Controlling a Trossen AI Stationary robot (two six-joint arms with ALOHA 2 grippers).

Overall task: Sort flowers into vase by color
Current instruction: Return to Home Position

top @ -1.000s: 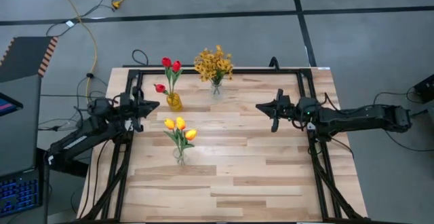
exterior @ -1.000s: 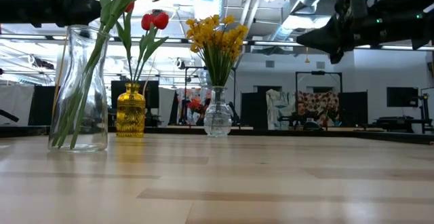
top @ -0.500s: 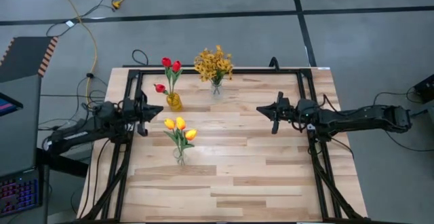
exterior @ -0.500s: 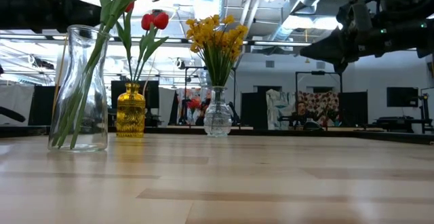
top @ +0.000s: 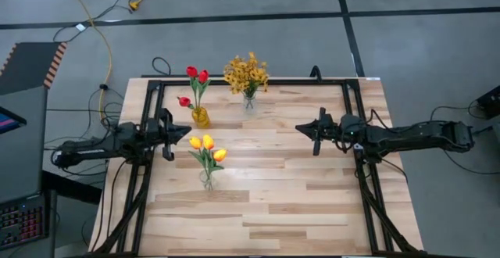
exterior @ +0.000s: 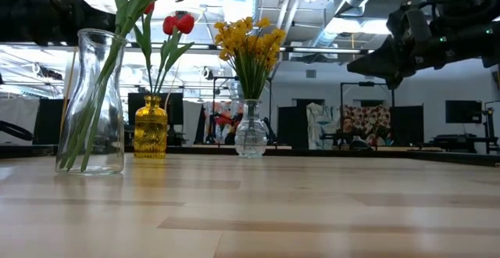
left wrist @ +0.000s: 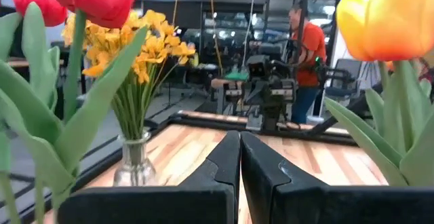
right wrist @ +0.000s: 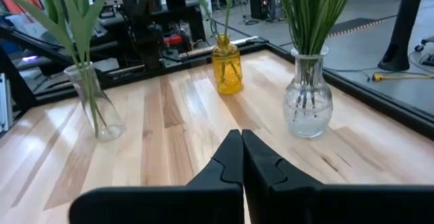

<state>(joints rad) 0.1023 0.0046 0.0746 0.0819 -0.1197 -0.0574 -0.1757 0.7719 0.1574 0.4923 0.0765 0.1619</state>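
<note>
Red tulips [top: 195, 78] stand in an amber vase [top: 201, 117] at the far left. Mustard-yellow sprays [top: 246, 73] stand in a clear vase [top: 248, 102] at the far middle. Yellow-orange tulips [top: 206, 145] stand in a clear vase [top: 207, 181] nearer the front. My left gripper [top: 187, 130] is shut and holds nothing; it hovers between the amber vase and the yellow-orange tulips, pointing toward the table's right edge. My right gripper [top: 298, 127] is also shut and holds nothing; it hovers right of centre, pointing left.
A black frame [top: 250, 80] runs along the table's far edge and down both sides. The near half of the wooden top [top: 266, 211] holds only the vase of yellow-orange tulips. In the room behind stand equipment and a person in an orange top [left wrist: 308, 44].
My left arm has swung toward the table's near edge and sunk a little; its shut gripper now points straight toward the right edge, closer to the yellow-orange tulips. My right gripper has sunk slightly. The flowers and vases have stayed in place.
</note>
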